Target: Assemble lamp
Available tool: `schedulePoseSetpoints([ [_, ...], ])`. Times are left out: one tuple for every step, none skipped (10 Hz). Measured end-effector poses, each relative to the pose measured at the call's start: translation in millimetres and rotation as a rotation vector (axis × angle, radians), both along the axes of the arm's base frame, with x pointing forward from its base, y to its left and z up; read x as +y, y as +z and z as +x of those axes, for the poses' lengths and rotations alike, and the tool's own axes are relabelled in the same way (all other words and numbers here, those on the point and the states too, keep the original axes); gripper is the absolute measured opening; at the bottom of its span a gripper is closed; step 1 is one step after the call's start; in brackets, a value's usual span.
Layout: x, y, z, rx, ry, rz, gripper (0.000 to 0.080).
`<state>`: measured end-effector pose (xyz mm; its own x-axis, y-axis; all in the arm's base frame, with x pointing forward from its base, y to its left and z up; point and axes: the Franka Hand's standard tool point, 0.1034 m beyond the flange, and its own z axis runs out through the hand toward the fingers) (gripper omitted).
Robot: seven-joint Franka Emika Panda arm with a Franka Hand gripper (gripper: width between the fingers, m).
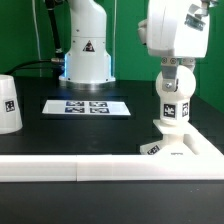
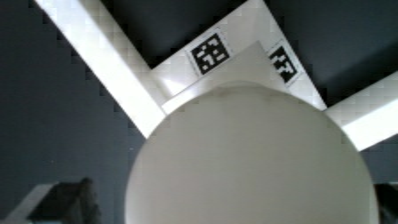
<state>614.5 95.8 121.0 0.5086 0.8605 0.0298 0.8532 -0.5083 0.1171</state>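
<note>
The lamp's white flat base [image 1: 186,148] lies at the exterior view's right, tucked into a corner of the white rail. Upright on it stands the tagged, ball-shaped bulb [image 1: 172,103]. My gripper [image 1: 176,78] hangs straight over the bulb, open, its dark fingers on either side of the bulb's top; I cannot tell whether they touch it. In the wrist view the bulb [image 2: 231,150] fills most of the picture, with the tagged base [image 2: 217,58] beyond it and a dark finger [image 2: 54,200] on each side of it. The cup-like shade [image 1: 8,104] stands apart at the exterior view's far left.
The marker board [image 1: 88,106] lies flat mid-table in front of the tall white robot pedestal [image 1: 86,45]. A low white rail [image 1: 70,168] runs along the front edge and turns up beside the base; it shows as angled white bars [image 2: 89,55] in the wrist view.
</note>
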Motion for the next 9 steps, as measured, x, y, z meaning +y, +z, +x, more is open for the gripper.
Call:
schedulePoseSetpoints([
  [-0.6, -0.3, 0.2, 0.001, 0.073, -0.017, 0.0699],
  [-1.3, -1.3, 0.0, 0.003, 0.113, -0.028, 0.0699],
  [-2.1, -3.0, -0.5, 0.005, 0.109, -0.029, 0.0699],
  [-3.8, -4.6, -1.0, 0.006, 0.106, -0.029, 0.0689],
  [-5.1, -5.7, -1.8, 0.006, 0.103, -0.029, 0.0689],
  [-5.2, -5.7, -1.8, 0.006, 0.103, -0.029, 0.0577],
  [-5.2, -5.7, -1.8, 0.005, 0.086, -0.027, 0.0577],
  [-5.3, -5.7, -1.9, 0.005, 0.064, -0.024, 0.0577],
  [-5.7, -5.8, -1.9, 0.005, 0.064, -0.025, 0.0577],
])
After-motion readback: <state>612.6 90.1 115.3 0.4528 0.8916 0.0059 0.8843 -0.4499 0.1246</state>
